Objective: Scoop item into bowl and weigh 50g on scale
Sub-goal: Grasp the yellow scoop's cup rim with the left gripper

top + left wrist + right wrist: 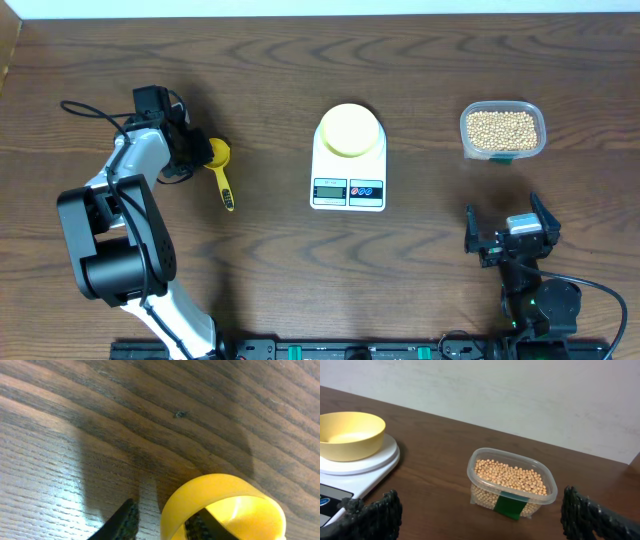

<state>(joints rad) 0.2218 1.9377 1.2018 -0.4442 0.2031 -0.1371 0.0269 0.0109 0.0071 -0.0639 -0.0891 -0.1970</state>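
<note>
First, layout: the scale (348, 190) sat mid-table with the pale yellow-green bowl (349, 129) on its platform, empty, so anything tipped in would register at once.
Soybeans (502, 128): all lay in the clear tub (541, 130) at far right, well apart from the bowl; none scooped.
Yellow scoop (217, 153): flat on the wood at left, handle pointing toward the robot.
Left gripper (190, 152): one finger was inside the cup and one outside. The jaws straddled the wall with a gap showing, not clamped. Probably lining up a rim pinch.
Right gripper (508, 222): jaws spread wide, empty, parked facing the tub, likely to keep out of the left arm's way.
</note>
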